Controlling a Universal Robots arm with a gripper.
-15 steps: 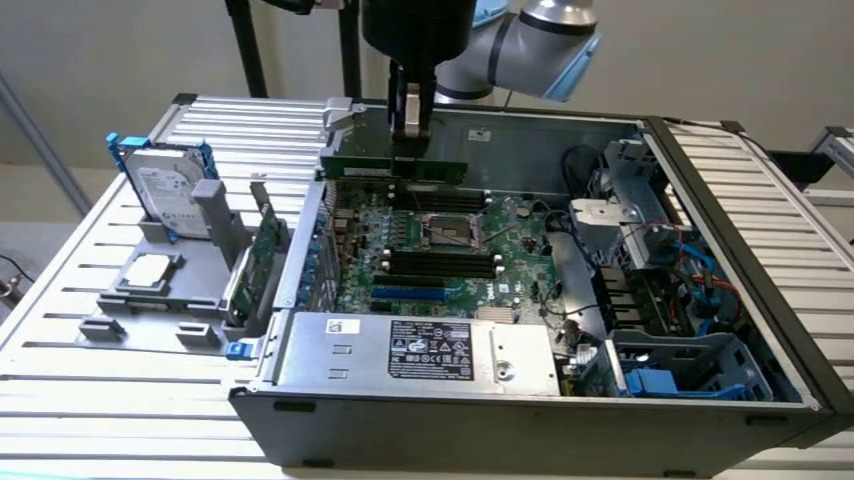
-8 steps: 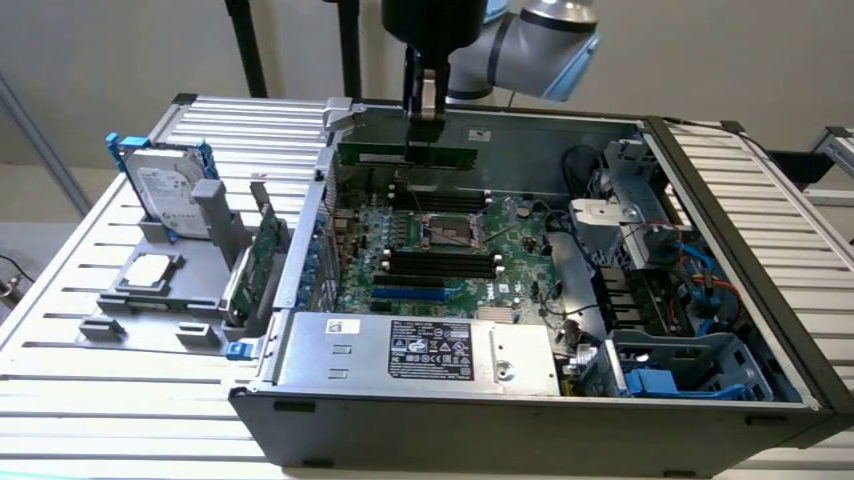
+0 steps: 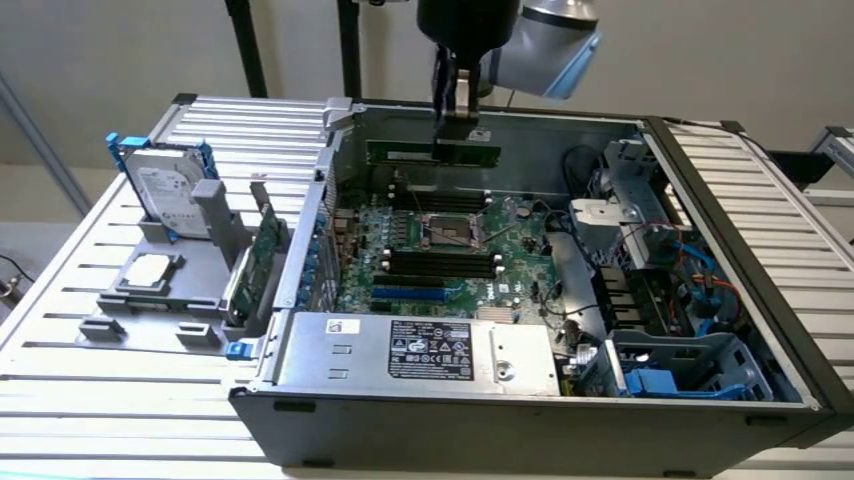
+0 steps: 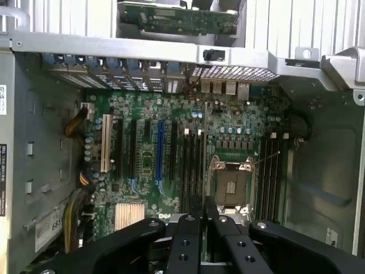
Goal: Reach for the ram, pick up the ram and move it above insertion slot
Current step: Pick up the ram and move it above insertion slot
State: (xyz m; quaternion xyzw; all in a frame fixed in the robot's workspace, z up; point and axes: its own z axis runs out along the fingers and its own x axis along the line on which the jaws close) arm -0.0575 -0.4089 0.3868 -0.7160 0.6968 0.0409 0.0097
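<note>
Black robot arm with grey joint cut off by the exterior view's upper edge, thin green ram stick partly covered by the black gripper, print on the white power-supply label too small to be read, black gripper linkage cropped at the wrist view's edge, green expansion card cut off likewise.

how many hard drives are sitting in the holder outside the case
1: a silver hard drive with blue rails, upright at the far end of the grey holder, toward the exterior view's left. Others may be hidden inside the computer case.
</note>
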